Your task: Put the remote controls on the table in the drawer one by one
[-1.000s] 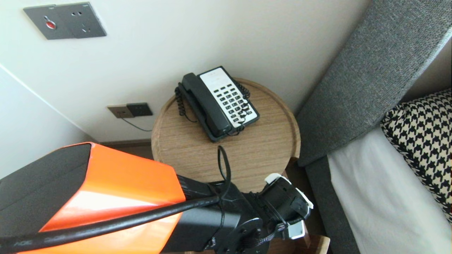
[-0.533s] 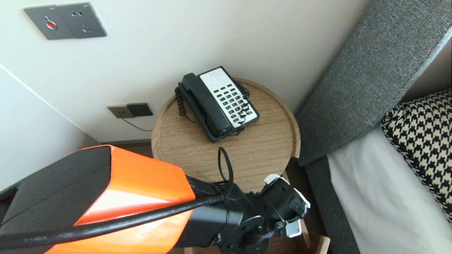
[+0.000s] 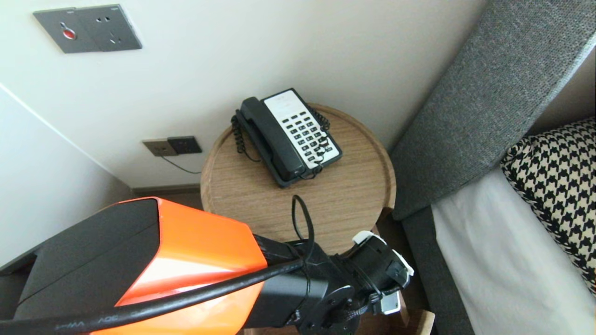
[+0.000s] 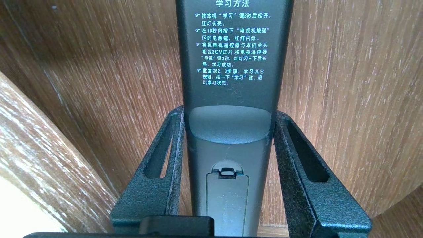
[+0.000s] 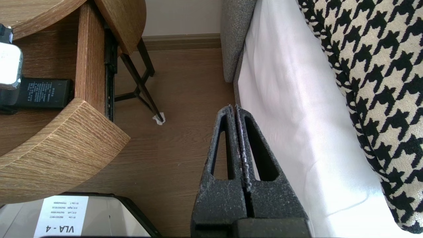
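Remote (image 4: 231, 49) sits back-side up in the open drawer (image 4: 99, 82) under the round counter (image 3: 344, 195), white printed text and battery cover facing the wrist camera. The left claw (image 4: 228, 112) is clamped on it, one black finger (image 4: 165, 158) pressed against each long side near the battery end. Whether the remote rests on the drawer floor or hangs just above it cannot be told. In the head view the orange left arm (image 3: 186, 265) reaches down past the counter's near rim, and its claw is hidden below that rim. The right wrist view shows the remote (image 5: 43, 93) lying across the drawer (image 5: 91, 49), beside its wooden side wall.

A phone (image 3: 288, 135) stands on the counter near the wall, well apart from the arm. The right claw (image 5: 234, 109) hangs with its fingers pressed together and holding nothing, over the floor (image 5: 178, 99) just beside the bed (image 5: 281, 99). A houndstooth pillow (image 3: 558, 186) lies on the bed, against the grey headboard (image 3: 479, 93).
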Robot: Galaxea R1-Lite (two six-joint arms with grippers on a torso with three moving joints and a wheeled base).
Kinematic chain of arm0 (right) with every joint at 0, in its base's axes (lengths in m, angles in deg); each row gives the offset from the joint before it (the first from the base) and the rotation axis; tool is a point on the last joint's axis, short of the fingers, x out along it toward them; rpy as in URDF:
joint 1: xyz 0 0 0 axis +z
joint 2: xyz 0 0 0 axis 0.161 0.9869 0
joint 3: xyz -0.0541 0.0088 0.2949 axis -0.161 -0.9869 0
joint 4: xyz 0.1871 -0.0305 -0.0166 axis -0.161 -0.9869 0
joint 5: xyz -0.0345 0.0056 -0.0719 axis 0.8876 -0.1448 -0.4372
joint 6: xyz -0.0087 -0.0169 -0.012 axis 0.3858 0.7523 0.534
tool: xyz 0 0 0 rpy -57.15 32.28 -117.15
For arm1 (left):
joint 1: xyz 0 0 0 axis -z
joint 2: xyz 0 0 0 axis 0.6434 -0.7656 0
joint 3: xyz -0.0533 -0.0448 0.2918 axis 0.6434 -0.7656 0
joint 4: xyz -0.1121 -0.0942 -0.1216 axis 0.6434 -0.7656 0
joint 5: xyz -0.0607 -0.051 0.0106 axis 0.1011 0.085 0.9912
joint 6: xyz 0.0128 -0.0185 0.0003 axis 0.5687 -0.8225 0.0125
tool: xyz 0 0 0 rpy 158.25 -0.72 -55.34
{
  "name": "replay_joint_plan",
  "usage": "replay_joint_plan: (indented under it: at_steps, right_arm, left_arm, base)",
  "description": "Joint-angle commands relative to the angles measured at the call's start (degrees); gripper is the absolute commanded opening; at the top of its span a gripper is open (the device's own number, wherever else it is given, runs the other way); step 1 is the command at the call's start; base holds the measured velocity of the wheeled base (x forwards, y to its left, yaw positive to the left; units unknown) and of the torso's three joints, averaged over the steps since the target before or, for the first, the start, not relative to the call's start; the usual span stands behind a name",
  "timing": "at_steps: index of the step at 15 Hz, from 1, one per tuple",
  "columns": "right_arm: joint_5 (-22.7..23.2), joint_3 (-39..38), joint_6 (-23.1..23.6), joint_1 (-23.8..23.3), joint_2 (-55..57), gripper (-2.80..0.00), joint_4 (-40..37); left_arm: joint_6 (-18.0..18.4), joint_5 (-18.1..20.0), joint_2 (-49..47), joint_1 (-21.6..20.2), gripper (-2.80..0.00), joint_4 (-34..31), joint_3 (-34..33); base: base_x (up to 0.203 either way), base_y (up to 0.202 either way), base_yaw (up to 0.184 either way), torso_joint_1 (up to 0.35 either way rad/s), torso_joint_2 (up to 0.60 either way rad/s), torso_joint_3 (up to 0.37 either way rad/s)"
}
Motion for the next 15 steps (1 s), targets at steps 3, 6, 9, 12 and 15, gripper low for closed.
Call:
replay_joint_plan:
  at_steps: [3, 6, 9, 12, 15]
  right_arm:
    - [0.00, -0.01, 0.03, 0.00, -0.39, -2.80, 0.00]
    - [0.00, -0.01, 0.03, 0.00, -0.39, -2.80, 0.00]
    - [0.00, -0.01, 0.03, 0.00, -0.39, -2.80, 0.00]
    - [0.00, -0.01, 0.03, 0.00, -0.39, -2.80, 0.00]
    - [0.00, -0.01, 0.03, 0.00, -0.39, -2.80, 0.00]
  left_arm:
    - [-0.04, -0.06, 2.34, 0.18, -2.80, -0.12, -0.89]
    - [-0.59, -0.06, 3.44, 0.27, -2.80, -0.11, -1.16]
    - [-0.68, -0.02, 3.29, 0.46, -2.80, -0.11, -1.06]
    - [-0.77, 1.08, 2.47, 1.24, -2.80, -0.19, -0.71]
    - [-0.98, 1.17, 2.14, 1.32, -2.80, -0.20, -0.58]
  base:
    - [0.000, 0.000, 0.000, 0.000, 0.00, 0.000]
    - [0.000, 0.000, 0.000, 0.000, 0.00, 0.000]
    - [0.000, 0.000, 0.000, 0.000, 0.00, 0.000]
    - [0.000, 0.000, 0.000, 0.000, 0.00, 0.000]
    - [0.000, 0.000, 0.000, 0.000, 0.00, 0.000]
